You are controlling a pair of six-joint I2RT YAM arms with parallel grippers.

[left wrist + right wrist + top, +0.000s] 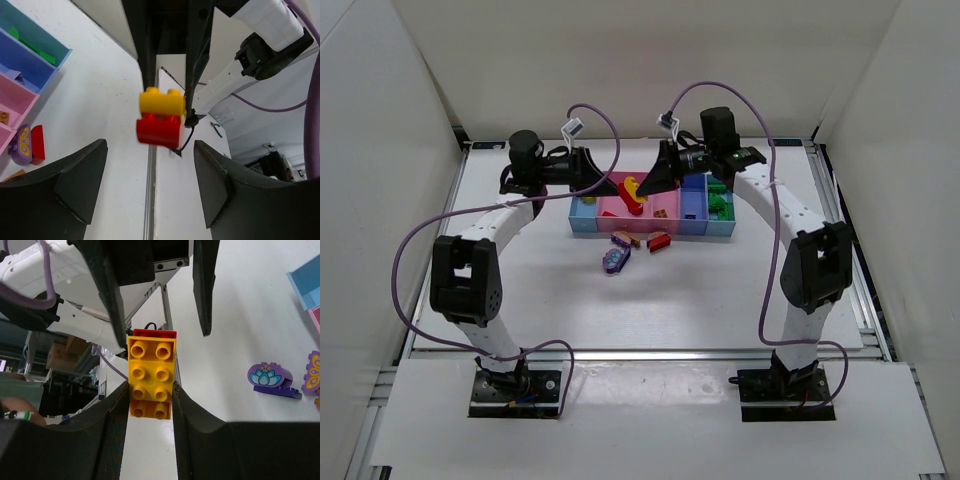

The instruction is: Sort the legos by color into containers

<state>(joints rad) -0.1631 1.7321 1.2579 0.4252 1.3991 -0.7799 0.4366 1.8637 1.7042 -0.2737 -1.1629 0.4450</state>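
My right gripper (150,390) is shut on a stack of legos, a yellow brick (150,371) with a red piece (155,332) at its far end. It holds the stack in the air above the containers (582,222), a joined row of light blue, pink and blue bins. In the left wrist view the yellow and red stack (160,117) hangs just ahead of my left gripper (150,167), which is open with nothing between its fingers. From above, the left gripper (613,182) and right gripper (642,187) face each other tip to tip, with the stack (633,191) between them.
Loose pieces lie on the table in front of the bins: a purple one (616,261), a red one (658,241) and an orange one (626,239). Green pieces (718,200) sit in the rightmost bin. An orange piece (660,213) lies in a pink bin.
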